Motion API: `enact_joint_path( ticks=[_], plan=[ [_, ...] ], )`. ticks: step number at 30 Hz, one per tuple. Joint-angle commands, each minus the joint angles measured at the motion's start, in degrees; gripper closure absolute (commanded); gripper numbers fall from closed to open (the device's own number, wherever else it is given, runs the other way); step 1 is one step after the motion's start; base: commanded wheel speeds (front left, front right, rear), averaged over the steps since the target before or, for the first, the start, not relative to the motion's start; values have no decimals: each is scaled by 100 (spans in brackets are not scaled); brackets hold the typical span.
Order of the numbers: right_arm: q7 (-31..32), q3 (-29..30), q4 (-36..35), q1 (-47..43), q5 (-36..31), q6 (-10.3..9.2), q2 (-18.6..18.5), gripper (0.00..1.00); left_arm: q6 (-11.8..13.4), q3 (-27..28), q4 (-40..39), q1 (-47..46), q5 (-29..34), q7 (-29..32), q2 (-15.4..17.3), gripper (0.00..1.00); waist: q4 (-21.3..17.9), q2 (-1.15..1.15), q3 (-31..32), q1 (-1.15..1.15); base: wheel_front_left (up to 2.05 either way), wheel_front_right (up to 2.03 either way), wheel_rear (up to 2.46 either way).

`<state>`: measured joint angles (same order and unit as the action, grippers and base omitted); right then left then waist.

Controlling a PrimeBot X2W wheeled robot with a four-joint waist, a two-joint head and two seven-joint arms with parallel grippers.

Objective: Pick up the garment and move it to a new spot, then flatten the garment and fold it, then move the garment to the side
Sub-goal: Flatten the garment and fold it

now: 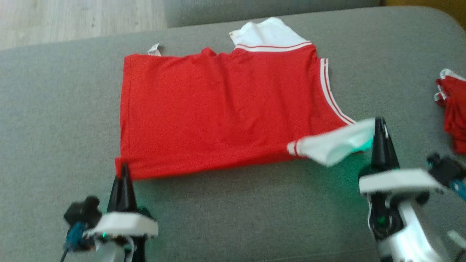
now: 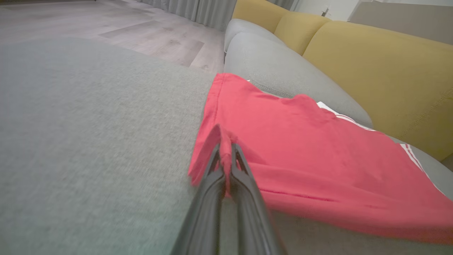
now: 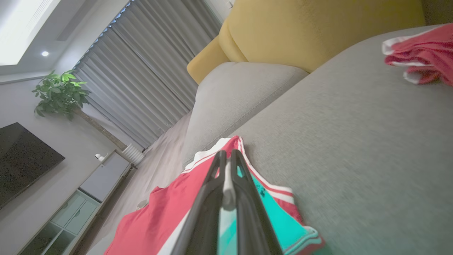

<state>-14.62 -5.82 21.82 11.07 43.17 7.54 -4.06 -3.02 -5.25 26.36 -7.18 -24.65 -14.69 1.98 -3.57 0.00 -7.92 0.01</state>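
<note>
**head view.** a red t-shirt (image 1: 218, 112) lies spread on the grey sofa seat (image 1: 255, 218), with its hem toward the robot's left and its sleeves toward the right. the body is plain red and mostly flat, with shallow wrinkles across the middle. thin red-and-white stripe trim runs where the far sleeve (image 1: 265, 32) meets the body, and also along the right-hand edge. the far sleeve is white and lies flat on the cushion beyond the body. a small white label (image 1: 154, 49) juts out at the far hem corner. the near sleeve (image 1: 338, 143) is also white, with a striped cuff; it is raised off the seat and tinted green underneath.

**left gripper** (image 1: 125, 169): the fingers are clamped on the near hem corner, which is bunched. in the left wrist view, red fabric is pinched between the two dark fingers and a fold stands up over their tips.

**right gripper** (image 1: 380, 125): the fingers are clamped on the edge of the near sleeve. in the right wrist view, pale cloth is nipped between them.

**surroundings.** a second red-and-white garment (image 1: 455, 112) lies crumpled on the same seat, well apart from the t-shirt, at the right edge of the head view. yellow back cushions (image 2: 389, 71) stand behind the seat, and a pale wood floor (image 1: 72, 18) lies beyond it. the right wrist view takes in a low glass-fronted cabinet (image 3: 67, 219), a dark screen (image 3: 21, 159), a potted plant (image 3: 60, 92) and grey curtains (image 3: 141, 71). the cabinet's contents cannot be made out.
</note>
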Motion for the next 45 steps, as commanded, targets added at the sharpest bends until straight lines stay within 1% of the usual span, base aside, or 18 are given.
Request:
enact_joint_path(
  ticks=[1,8,10,13,14,20,24,27,28,29,30,31,34,36,39,42,45],
  plan=[
    [-6,-164,-12,347,-50,-5,7,100,24,95,-37,-340,28,-30,90,100,59,0,-140,-1,0,0,0],
    [30,-140,871,1363,-217,-5,1,100,142,-79,455,-1120,80,-30,90,100,191,0,-528,-1,0,0,0],
    [19,-122,1089,1614,-260,-5,0,100,156,-181,571,-1324,223,-30,90,100,222,0,-622,-1,0,0,0],
    [-3,-73,1374,1933,-342,-5,2,100,212,-190,723,-1591,187,-30,90,100,254,0,-736,-1,0,0,0],
    [-3,-73,1374,1933,-342,-5,2,100,212,-190,723,-1591,187,-30,90,100,254,0,-736,-1,0,0,0],
    [-31,12,1951,2441,-718,-5,-33,100,417,-320,975,-1971,212,-30,90,100,295,0,-828,-1,0,0,0],
    [-36,204,2088,2634,-981,-5,-38,100,603,-270,1132,-2104,195,-30,90,100,309,0,-843,-1,0,0,0],
    [-36,380,2097,2682,-1213,-5,-19,100,641,-236,1196,-2123,195,-30,90,100,318,0,-833,-1,0,0,0],
    [-37,373,2088,2689,-1312,-5,-12,100,635,-231,1196,-2129,200,-30,90,97,323,0,-835,-1,0,0,0],
    [-37,398,2075,2692,-1429,-5,-10,66,650,-212,1184,-2133,219,-30,90,68,328,0,-838,-1,0,0,0],
    [-37,461,2056,2691,-1541,-5,-7,4,680,-175,1153,-2131,224,-30,90,20,332,0,-841,-1,0,0,0],
    [-37,540,2047,2686,-1648,-5,-2,0,719,-139,1107,-2124,247,-30,90,0,337,0,-843,-1,0,0,0],
    [-37,615,1823,2646,-2349,-5,-72,0,854,-54,848,-2073,486,-30,90,0,350,0,-852,-1,0,0,0],
    [-37,662,1509,2547,-2934,-5,-106,0,965,29,610,-1977,794,-30,90,0,356,0,-837,-1,0,0,0],
    [-37,727,961,2253,-3698,-5,-62,0,1061,0,386,-1717,1374,-30,105,0,349,0,-758,-1,0,0,0],
    [-38,710,556,1854,-4174,-5,10,0,1095,-67,290,-1406,1752,-30,109,0,346,0,-620,-1,0,0,0],
    [-38,676,437,1423,-4341,-5,66,0,1108,-75,203,-1107,1952,-30,120,0,349,0,-449,-1,0,0,0]
  ],
)
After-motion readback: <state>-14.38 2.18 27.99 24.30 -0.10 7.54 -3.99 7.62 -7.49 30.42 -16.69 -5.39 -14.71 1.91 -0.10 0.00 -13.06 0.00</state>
